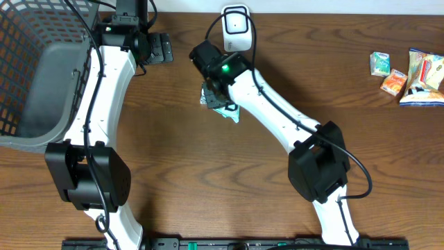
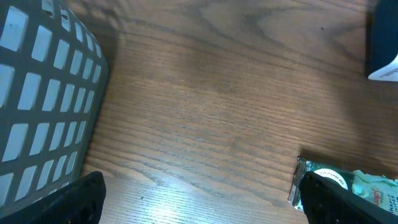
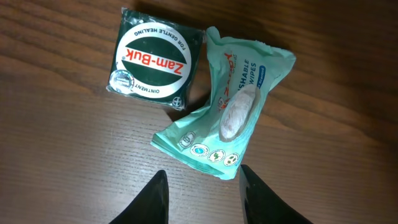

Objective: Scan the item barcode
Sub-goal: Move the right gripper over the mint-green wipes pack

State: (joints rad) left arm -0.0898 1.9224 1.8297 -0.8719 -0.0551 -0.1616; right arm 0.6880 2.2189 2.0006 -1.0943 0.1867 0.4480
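A dark green Zam-Buk ointment sachet [image 3: 152, 60] lies flat on the wooden table. A mint-green wipes pack [image 3: 229, 112] rests beside it, slightly overlapping. My right gripper [image 3: 202, 183] hovers just short of the wipes pack's lower end, its jaws apart with bare table between them. From overhead, the right gripper [image 1: 218, 87] covers most of both items [image 1: 229, 111]. A white barcode scanner [image 1: 236, 28] stands at the table's far edge. My left gripper [image 2: 199, 199] stands wide open over bare wood; the sachet [image 2: 324, 177] lies by its right finger.
A grey plastic basket [image 1: 41, 76] fills the far left, and its lattice wall [image 2: 43, 93] shows in the left wrist view. Several small snack packets [image 1: 409, 73] lie at the far right. The left gripper [image 1: 161, 48] sits near the table's back edge.
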